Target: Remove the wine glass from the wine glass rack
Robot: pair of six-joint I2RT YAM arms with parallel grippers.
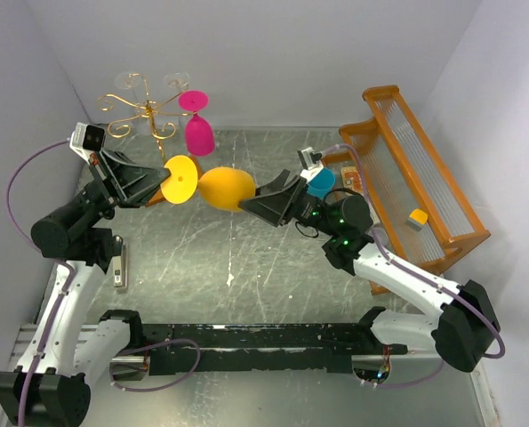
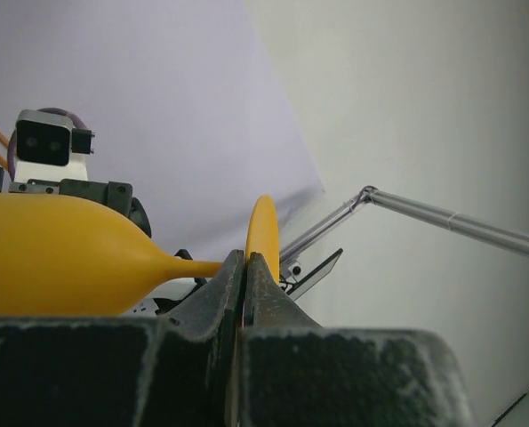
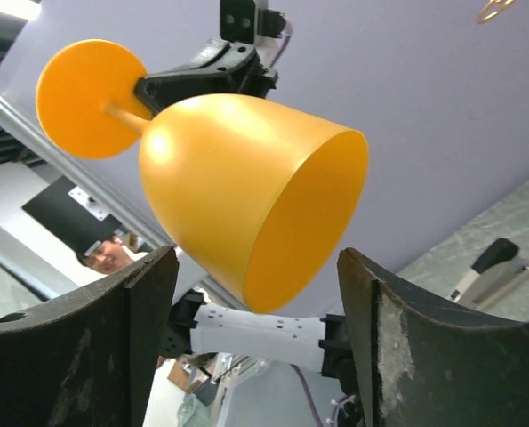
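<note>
One orange wine glass (image 1: 226, 189) lies sideways in the air above the table (image 1: 228, 276), clear of the gold wire wine glass rack (image 1: 144, 111), where a pink glass (image 1: 198, 133) hangs. It looks light, stiff and smooth, so likely slippery on the round bowl; the thin stem beside the foot seems the surer hold. The left fingers (image 2: 215, 302) are clenched on the foot's edge. The right fingers (image 3: 95, 338) stand spread either side of the bowl, not gripping.

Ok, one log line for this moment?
left pincer: shut on yellow glass, by foot | right pincer: open around its bowl | pink glass: hanging on rack
</note>
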